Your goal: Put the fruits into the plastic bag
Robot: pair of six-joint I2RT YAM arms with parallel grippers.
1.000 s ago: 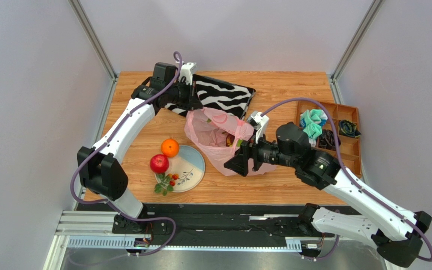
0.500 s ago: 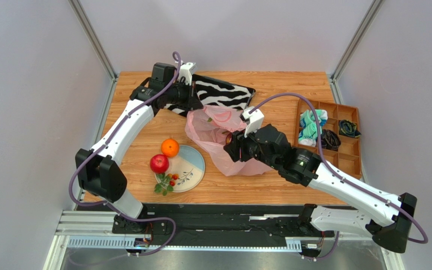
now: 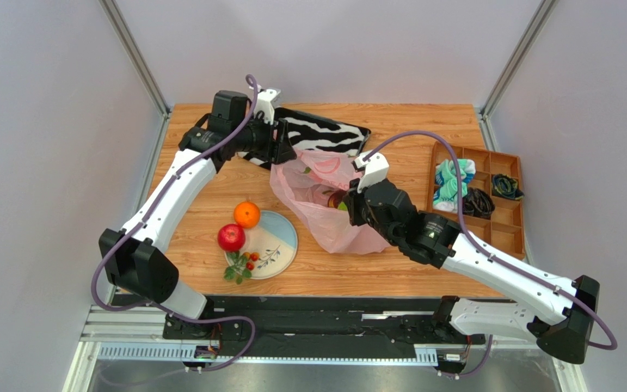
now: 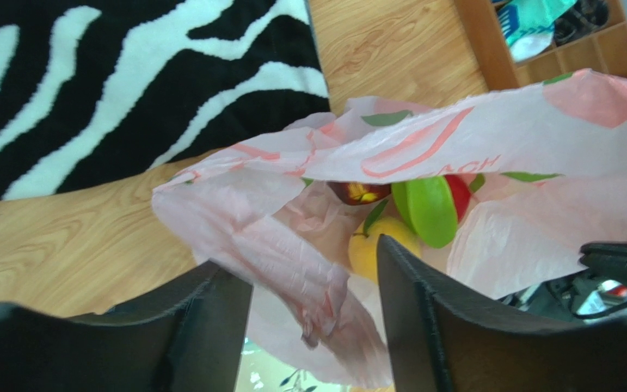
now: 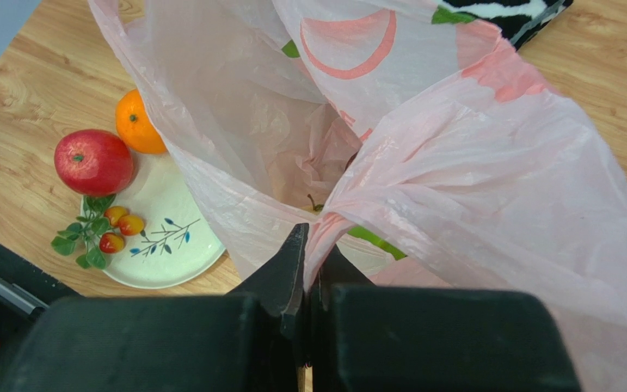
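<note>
Wooden table, grey walls. Pink plastic bag mid-table, mouth open. Inside: green fruit, yellow fruit, maroon fruit. Left of bag, on or at plate: orange, red apple, berry sprig. Right gripper: jaws pinching bag film. Left gripper: jaws spread, bag film between, beside zebra pouch.
</note>
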